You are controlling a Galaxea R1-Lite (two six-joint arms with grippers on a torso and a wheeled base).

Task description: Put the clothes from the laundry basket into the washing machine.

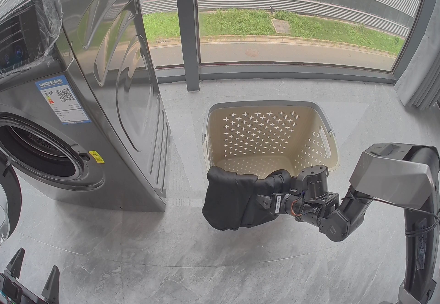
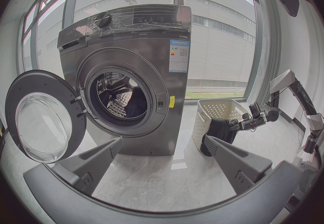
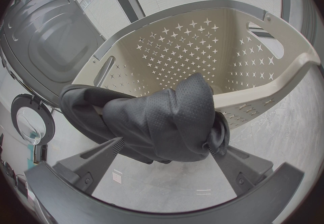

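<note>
Right hand [image 3: 165, 145], fingers spread wide on either side of a dark garment [image 3: 158, 123], one fingertip touching the cloth without pinching it. The garment lies draped over the near rim of the cream laundry basket [image 3: 270, 77] on the floor, partly hanging outside (probably an easy place to grip). To the robot's left, the washing machine [image 1: 114, 89] has its door [image 2: 44, 116] swung open for loading, and the left hand [image 2: 162, 147] hangs low before it, spread and empty.

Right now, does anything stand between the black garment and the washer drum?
Nothing visible does. The door is swung open, and the floor between the drum and the garment draped on the basket rim is bare.
</note>
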